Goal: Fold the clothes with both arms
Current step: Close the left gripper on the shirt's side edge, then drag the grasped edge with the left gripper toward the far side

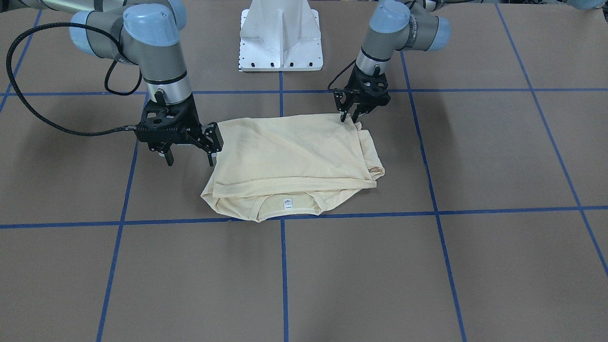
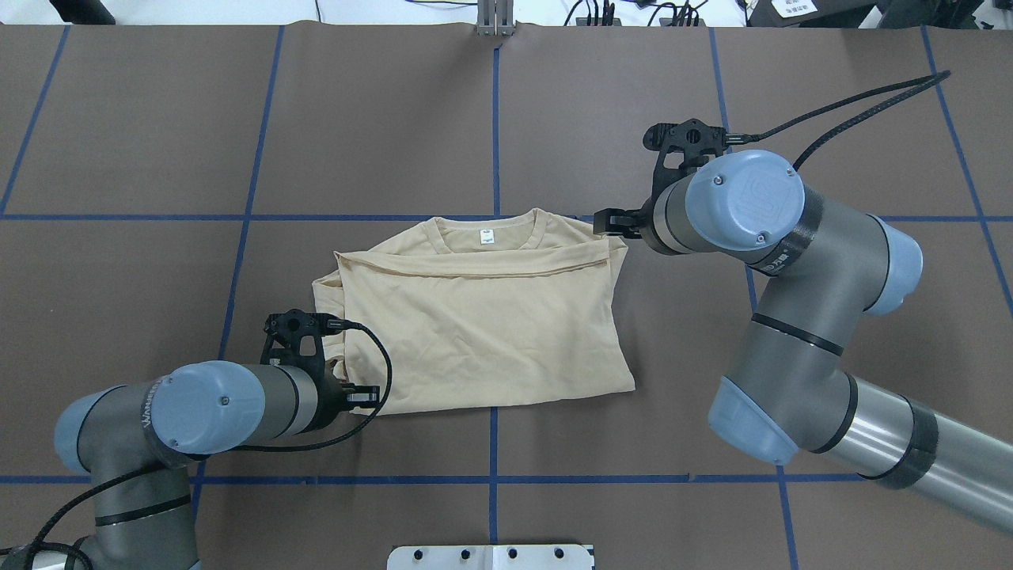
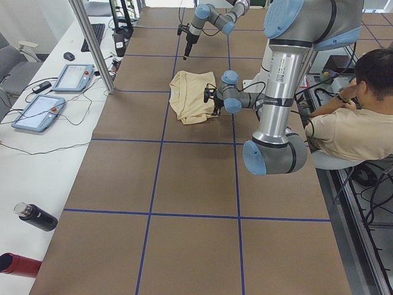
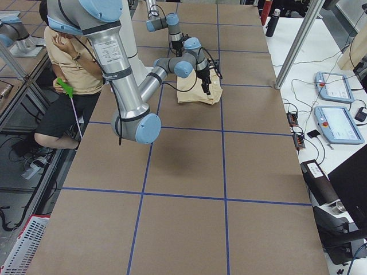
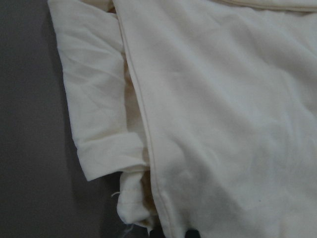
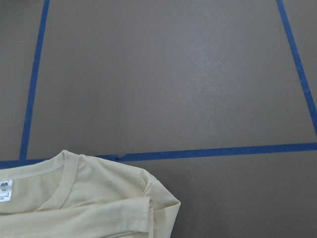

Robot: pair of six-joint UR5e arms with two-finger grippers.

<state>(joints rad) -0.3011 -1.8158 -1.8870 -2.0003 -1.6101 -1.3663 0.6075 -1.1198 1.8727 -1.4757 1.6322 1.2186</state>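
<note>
The cream-yellow T-shirt (image 1: 294, 152) lies folded on the brown table, its lower half laid over the chest. The collar and white neck label (image 1: 287, 203) point away from the robot, and the print is hidden. It also shows in the overhead view (image 2: 483, 332). My left gripper (image 1: 348, 116) is at the shirt's near left corner, jaws close together on the cloth. The left wrist view shows layered hems (image 5: 143, 148) right at the fingertips. My right gripper (image 1: 190, 159) is open and empty, just off the shirt's right edge, with one finger (image 2: 613, 224) beside the shoulder.
The white pedestal base (image 1: 280, 38) stands behind the shirt on the robot's side. Blue tape lines (image 1: 282, 266) grid the brown table. A seated person (image 3: 350, 123) is by the robot. Teach pendants (image 3: 61, 77) and bottles (image 3: 37, 218) lie on the side bench.
</note>
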